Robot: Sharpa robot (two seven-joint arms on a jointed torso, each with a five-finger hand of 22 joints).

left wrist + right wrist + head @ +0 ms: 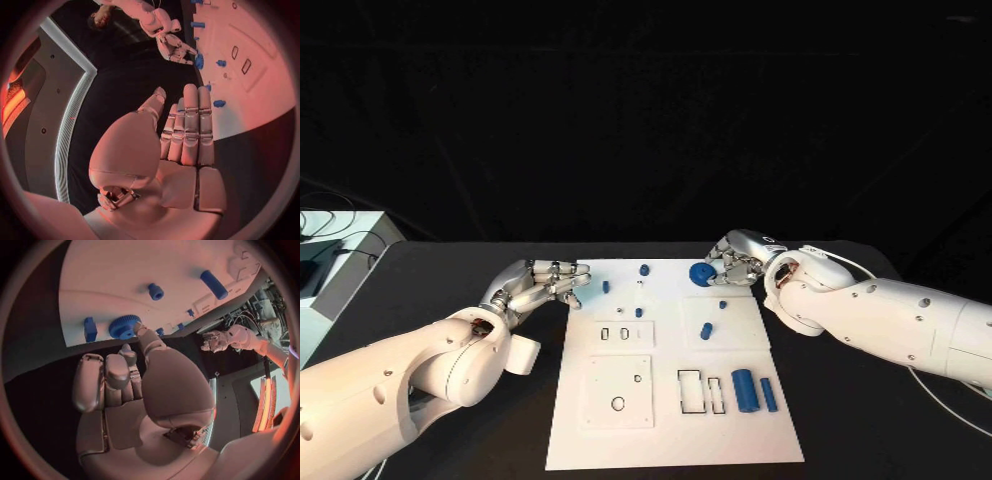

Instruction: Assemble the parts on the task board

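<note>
Right robot hand [737, 255] at task board's [733, 440] far corner, thumb tip touching blue gear [702, 272], other fingers curled beside it; a grip, cannot tell. Left robot hand [538, 284] flat, fingers straight, holding nothing, just beside board's edge near small blue peg [606, 286].

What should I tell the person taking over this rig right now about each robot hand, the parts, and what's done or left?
Left robot hand: fingers straight and together, holding nothing, at the left far corner of the task board.
Right robot hand: at the board's far right corner, thumb touching the blue gear; a firm hold cannot be confirmed.
Parts: small blue pieces scattered across the far half; two blue cylinders lie by the rectangular slots on the near right.
Done: nothing visibly seated.
Left: the near slots and holes are open; most parts need placing.
</note>
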